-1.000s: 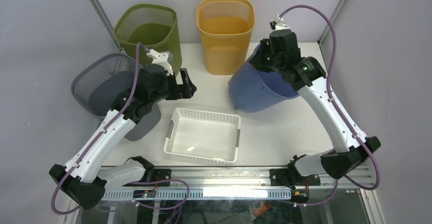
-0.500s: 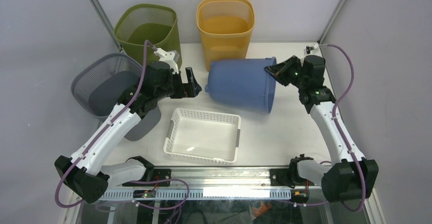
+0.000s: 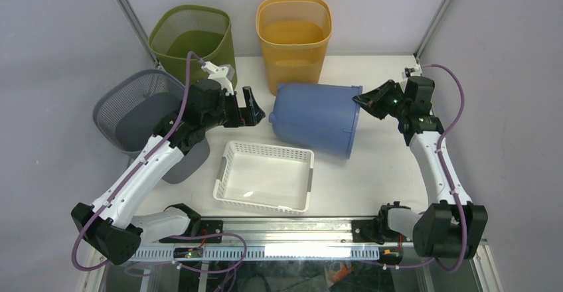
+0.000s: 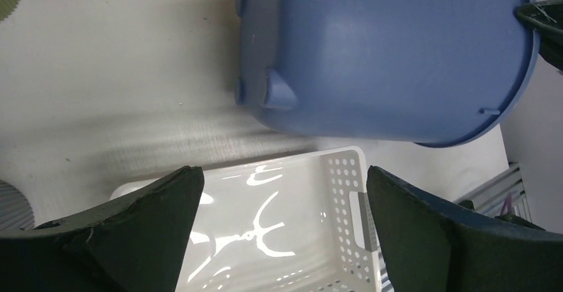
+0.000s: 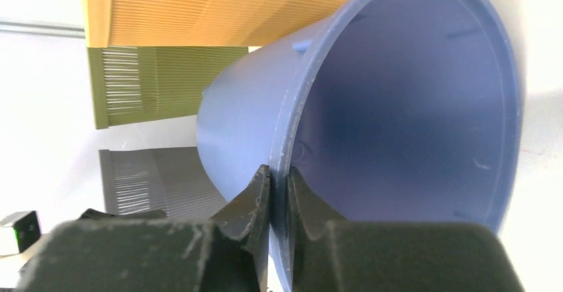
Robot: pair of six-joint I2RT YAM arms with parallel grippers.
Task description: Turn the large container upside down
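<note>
The large blue container (image 3: 313, 117) lies on its side in the middle of the table, base to the left, mouth to the right. My right gripper (image 3: 362, 99) is shut on the rim at the mouth; the right wrist view shows both fingers pinching the rim (image 5: 277, 186) and the blue inside (image 5: 411, 99). My left gripper (image 3: 255, 115) is open and empty, just left of the container's base, not touching it. The left wrist view shows the base and wall (image 4: 392, 46) ahead of the fingers (image 4: 133, 219).
A white perforated basket (image 3: 265, 176) sits in front of the container, also below my left gripper (image 4: 279, 225). An orange bin (image 3: 293, 36) and a green bin (image 3: 194, 40) stand at the back. A grey mesh bin (image 3: 133, 109) stands at the left.
The right gripper has swung right and down with the rim, tipping the blue container from tilted to lying on its side. The left gripper has moved slightly right toward its base.
</note>
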